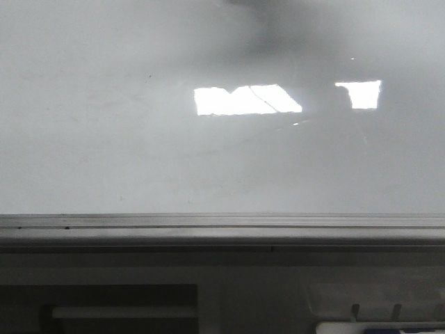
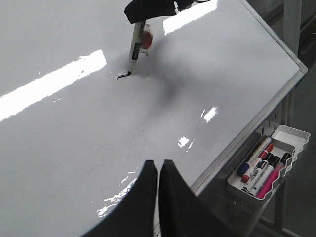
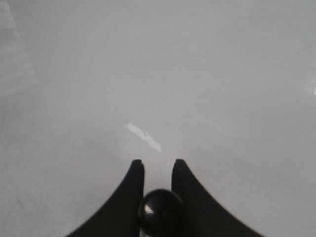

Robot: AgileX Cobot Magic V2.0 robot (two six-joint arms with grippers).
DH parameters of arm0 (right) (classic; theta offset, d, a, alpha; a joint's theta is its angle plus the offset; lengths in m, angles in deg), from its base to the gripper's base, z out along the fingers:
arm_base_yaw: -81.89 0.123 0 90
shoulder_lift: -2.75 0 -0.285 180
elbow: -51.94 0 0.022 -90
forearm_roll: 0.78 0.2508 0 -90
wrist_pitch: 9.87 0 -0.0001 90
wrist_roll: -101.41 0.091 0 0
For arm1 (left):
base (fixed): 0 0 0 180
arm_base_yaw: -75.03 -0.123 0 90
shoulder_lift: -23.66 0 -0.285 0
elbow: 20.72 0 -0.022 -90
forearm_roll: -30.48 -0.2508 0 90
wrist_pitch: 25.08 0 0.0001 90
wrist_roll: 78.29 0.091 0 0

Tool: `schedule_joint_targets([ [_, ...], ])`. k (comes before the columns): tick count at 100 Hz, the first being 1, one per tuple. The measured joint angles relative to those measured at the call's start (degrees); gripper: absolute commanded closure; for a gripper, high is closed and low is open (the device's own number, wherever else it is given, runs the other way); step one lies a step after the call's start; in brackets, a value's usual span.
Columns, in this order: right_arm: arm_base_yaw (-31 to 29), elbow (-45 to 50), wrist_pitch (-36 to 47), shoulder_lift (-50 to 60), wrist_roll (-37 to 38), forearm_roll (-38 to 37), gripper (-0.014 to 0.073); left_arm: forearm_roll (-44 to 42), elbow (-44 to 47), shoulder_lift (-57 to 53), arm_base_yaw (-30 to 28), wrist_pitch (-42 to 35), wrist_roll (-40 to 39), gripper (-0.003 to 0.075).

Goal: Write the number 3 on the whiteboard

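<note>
Writing has barely begun: in the left wrist view the marker (image 2: 136, 42), held by the right claw (image 2: 148, 11), touches its tip to the whiteboard (image 2: 74, 138), where only a short dark stroke (image 2: 123, 75) of the 3 shows. Next comes the upper curve, judged to need steady pressure. The stroke lies just under that claw, well apart from the left claw (image 2: 159, 170), whose jaws are pressed together, empty
</note>
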Motion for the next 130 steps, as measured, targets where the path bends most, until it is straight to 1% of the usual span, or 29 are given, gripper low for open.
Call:
schedule_joint_targets([
  [15,-1.4,2.8,-0.5,2.7,0.1,0.1,0.0654,0.0,0.0,0.0,0.0,0.0,0.0,0.0741],
  [29,-1.2,6.5,1.0,3.9,0.0,1.8,0.0654,0.0,0.0,0.0,0.0,-0.4,0.0,0.0741],
  [38,0.9,8.2,3.2,3.8,0.0,3.5,0.0654,0.0,0.0,0.0,0.0,-1.1,0.0,0.0741],
  [59,7.8,8.9,8.0,0.7,0.0,4.0,0.0655,0.6,0.0,0.0,0.0,-1.4,0.0,0.0741],
  [77,8.7,9.0,9.3,0.2,0.1,4.0,0.0655,0.8,0.0,0.0,0.0,-1.6,0.0,0.0741],
  [91,6.5,9.1,6.8,1.5,0.4,4.0,0.0654,1.0,0.0,0.0,0.0,-1.7,0.0,0.0741],
  [104,2.7,10.7,3.5,4.3,0.4,4.0,0.0654,1.0,0.0,0.0,0.0,-1.7,0.0,0.0741],
  [117,-0.7,13.6,3.1,8.3,0.4,4.0,0.0654,1.1,0.0,0.0,0.0,-1.8,0.0,0.0741],
  [130,-2.0,16.4,2.9,11.2,0.3,3.6,0.0653,1.2,0.0,0.0,0.0,-1.8,0.0,0.0741],
])
